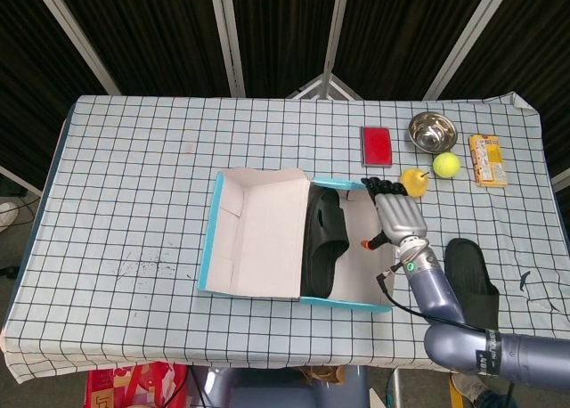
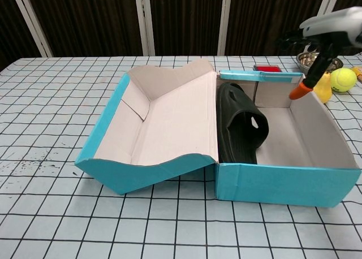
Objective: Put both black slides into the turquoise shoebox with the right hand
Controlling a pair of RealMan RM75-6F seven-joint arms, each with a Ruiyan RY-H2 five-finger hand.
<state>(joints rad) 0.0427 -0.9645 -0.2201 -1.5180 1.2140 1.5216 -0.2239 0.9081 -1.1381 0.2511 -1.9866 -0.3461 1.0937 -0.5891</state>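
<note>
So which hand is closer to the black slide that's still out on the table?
The right hand. It is open above the shoebox's right wall, just left of the loose black slide. The left hand is not in either view.

A turquoise shoebox (image 1: 207, 248) with a pale cardboard inside sits on a white tablecloth (image 1: 134, 176) with a black grid. Black slide (image 1: 322, 239) in the box, another black slide (image 1: 472, 279) outside. Red card (image 1: 376, 146), yellow-green tennis ball (image 1: 446, 164), silver bowl (image 1: 432, 131).
</note>
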